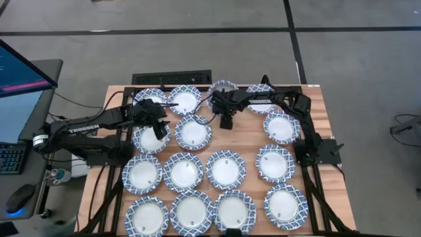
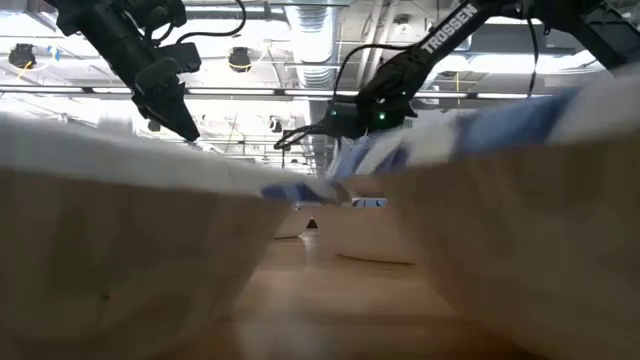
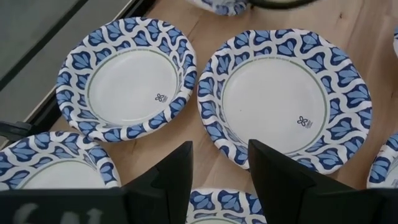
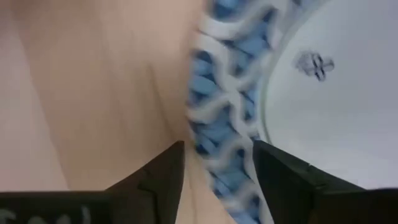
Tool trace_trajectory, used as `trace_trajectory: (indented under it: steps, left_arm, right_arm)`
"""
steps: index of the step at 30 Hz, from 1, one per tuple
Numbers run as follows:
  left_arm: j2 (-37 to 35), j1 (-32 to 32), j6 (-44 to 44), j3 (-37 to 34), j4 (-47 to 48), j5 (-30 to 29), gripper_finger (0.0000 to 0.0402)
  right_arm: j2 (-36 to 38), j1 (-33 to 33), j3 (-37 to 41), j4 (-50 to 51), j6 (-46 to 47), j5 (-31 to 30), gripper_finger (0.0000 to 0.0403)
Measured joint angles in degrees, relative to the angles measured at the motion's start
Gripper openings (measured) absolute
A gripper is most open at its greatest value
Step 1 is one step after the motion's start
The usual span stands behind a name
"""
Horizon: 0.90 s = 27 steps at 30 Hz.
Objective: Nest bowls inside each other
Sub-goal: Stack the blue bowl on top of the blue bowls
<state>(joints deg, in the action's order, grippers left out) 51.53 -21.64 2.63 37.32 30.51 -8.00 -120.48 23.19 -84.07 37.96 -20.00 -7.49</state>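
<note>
1. You have the small round paper bowls (image 1: pixel 225 169), white centres with blue-and-white patterned rims, spread singly over the wooden slatted table (image 1: pixel 316 118). No stack of any height shows, so nesting looks barely begun; nearly every bowl is left.
2. Landmark: the bowl (image 1: pixel 193 132) just inside the table's far-left quarter, beside the left arm.
3. Your right gripper (image 4: pixel 216 168) hangs low to the right of the landmark bowl, near the table's far edge. Its fingers are parted and straddle a patterned rim (image 4: pixel 221 124); nothing is clamped yet.
4. Your left gripper (image 3: pixel 219 163) hovers just left of the landmark bowl, fingers apart and empty, over the gap between two bowls (image 3: pixel 127 78).
5. Judgement: the first pick is in hand on the right; closing on that rim comes next.
</note>
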Motion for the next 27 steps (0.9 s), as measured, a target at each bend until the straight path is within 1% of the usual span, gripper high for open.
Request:
trace_trajectory:
  steps: [5,9,13,19,27]
  left_arm:
    - [0.1,-0.4,-0.1,0.0,-0.3,0.0,0.0147]
    - [0.1,-0.6,0.1,0.0,-0.5,0.1,0.0147]
    - [0.1,-0.6,0.2,0.0,-0.5,0.0,0.0147]
    - [0.1,-0.6,0.2,0.0,-0.5,0.1,0.0147]
    - [0.1,-0.6,0.2,0.0,-0.5,0.1,0.0147]
  right_arm:
    - [0.1,-0.2,-2.1,0.3,0.5,-0.1,0.0234]
    - [0.1,-0.2,-2.9,0.3,0.6,-0.3,0.0234]
    - [0.1,-0.2,-2.9,0.6,3.3,-0.1,0.0230]
    - [0.1,-0.3,-2.9,1.0,4.6,-0.1,0.0188]
    - [0.1,-0.4,-2.9,1.1,6.5,0.1,0.0103]
